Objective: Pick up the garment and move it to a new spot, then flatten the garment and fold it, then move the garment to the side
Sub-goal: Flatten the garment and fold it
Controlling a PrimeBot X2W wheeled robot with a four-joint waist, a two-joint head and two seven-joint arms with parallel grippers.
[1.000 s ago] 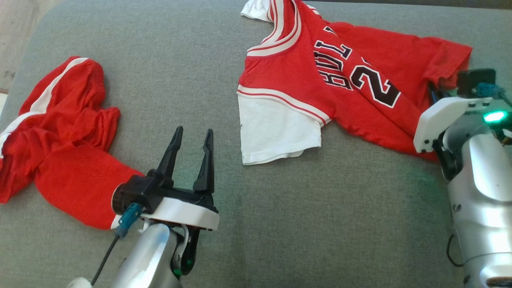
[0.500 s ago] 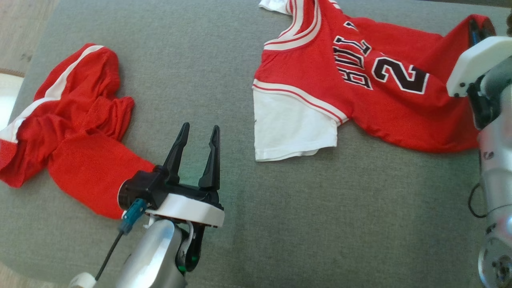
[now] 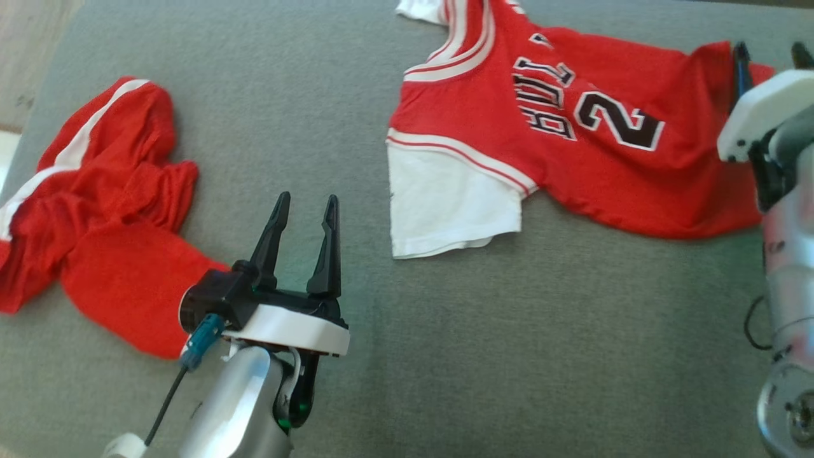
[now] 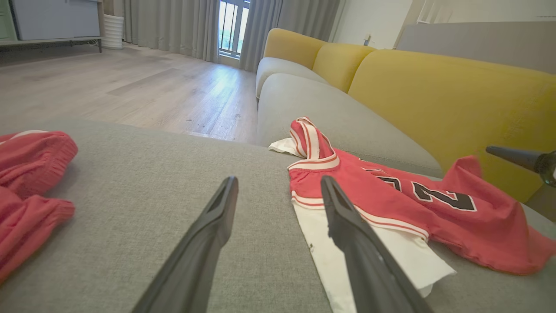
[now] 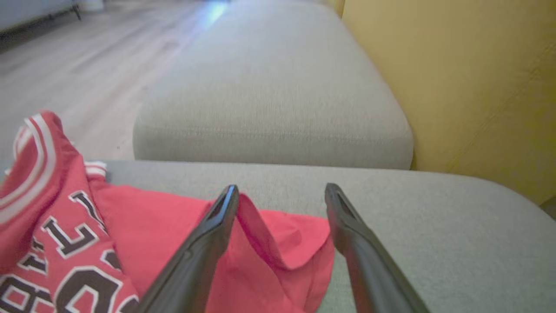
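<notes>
The garment, a red jersey (image 3: 572, 159) with a white sleeve, black lettering and a "2", lies spread across the far right of the grey seat cushion (image 3: 509, 343). My right gripper (image 3: 768, 54) stands open at the jersey's right hem. In the right wrist view the right gripper (image 5: 282, 189) straddles a raised fold of the jersey (image 5: 143, 226) that leans on the left finger. My left gripper (image 3: 307, 200) is open over bare cushion, left of the white sleeve. In the left wrist view the left gripper (image 4: 279, 180) is empty, with the jersey (image 4: 391, 195) just to its right.
Crumpled red shorts (image 3: 102, 222) with a white stripe lie at the cushion's left end, close to my left wrist. A yellow backrest (image 4: 456, 95) runs behind the jersey. A second grey cushion (image 5: 269, 100) lies beyond, with wooden floor (image 4: 108, 87) past the edge.
My right gripper carried the jersey's right hem farther away, then opened and let it go. The head camera shifted. My left gripper stayed open in place.
</notes>
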